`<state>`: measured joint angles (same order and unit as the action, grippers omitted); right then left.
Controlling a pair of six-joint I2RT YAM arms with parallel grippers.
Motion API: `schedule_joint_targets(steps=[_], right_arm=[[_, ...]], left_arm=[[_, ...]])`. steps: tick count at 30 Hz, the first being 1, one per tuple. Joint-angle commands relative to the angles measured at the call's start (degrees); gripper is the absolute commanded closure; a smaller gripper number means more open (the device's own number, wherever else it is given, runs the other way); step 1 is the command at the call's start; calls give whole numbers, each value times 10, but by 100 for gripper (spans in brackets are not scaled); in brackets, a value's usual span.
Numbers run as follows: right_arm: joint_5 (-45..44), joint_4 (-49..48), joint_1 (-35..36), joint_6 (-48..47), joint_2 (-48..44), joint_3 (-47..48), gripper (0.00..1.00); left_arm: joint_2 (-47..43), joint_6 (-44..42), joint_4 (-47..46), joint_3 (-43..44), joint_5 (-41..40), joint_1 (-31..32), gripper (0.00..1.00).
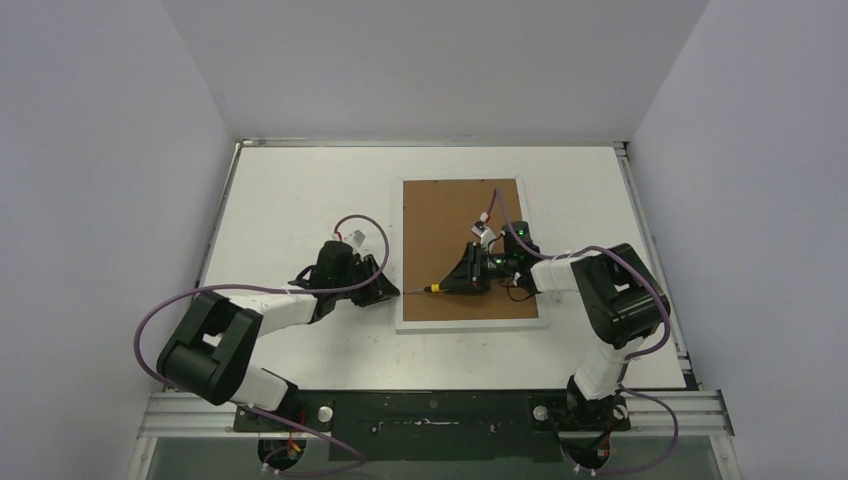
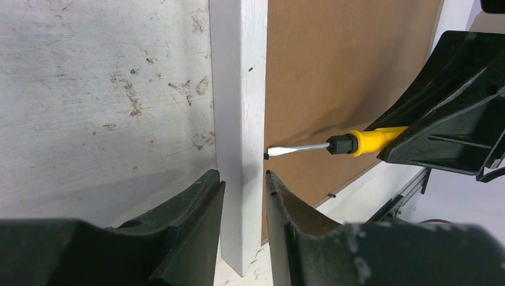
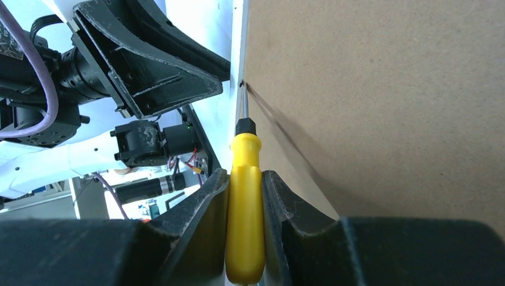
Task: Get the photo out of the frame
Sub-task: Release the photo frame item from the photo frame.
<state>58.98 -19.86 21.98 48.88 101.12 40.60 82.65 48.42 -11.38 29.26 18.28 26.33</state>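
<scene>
The left pincer [image 2: 243, 180] straddles the frame's [image 2: 238, 89] white left rail, jaws close either side; a firm clamp I cannot confirm. The frame lies face down on the tabletop [image 1: 290, 200], brown backing board [image 1: 450, 220] up, the photo out of sight, presumably beneath. The right pincer [image 3: 245, 179] is closed on 1 yellow screwdriver [image 3: 245, 232], tip at the seam. The photo likely creases easily: lift by an edge.

Matt fibreboard-backed frame [image 1: 440, 220], glossy plastic screwdriver [image 3: 244, 226]

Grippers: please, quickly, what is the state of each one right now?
Left gripper: part open, astride the white border of the frame.
Right gripper: closed, holding the yellow screwdriver by its handle.
</scene>
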Motion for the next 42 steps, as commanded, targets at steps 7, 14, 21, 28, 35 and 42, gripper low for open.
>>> schedule_joint_targets(steps=[7, 14, 21, 28, 35, 42], right_arm=[[5, -43, 18, 8, 19, 0, 95], [2, -51, 14, 16, 21, -2, 95], [4, -38, 2, 10, 16, -3, 95], [12, -26, -14, -1, 0, -19, 95], [9, -40, -17, 8, -4, -25, 95], [6, -59, -6, 24, 14, -17, 95]], left_arm=[[21, 2, -47, 23, 19, 1, 73], [29, 2, -49, 25, 22, 1, 79], [39, 2, -56, 26, 25, 1, 81], [44, 2, -59, 30, 25, 1, 81], [50, 5, -65, 33, 28, 1, 81], [53, 8, -69, 33, 32, 1, 82]])
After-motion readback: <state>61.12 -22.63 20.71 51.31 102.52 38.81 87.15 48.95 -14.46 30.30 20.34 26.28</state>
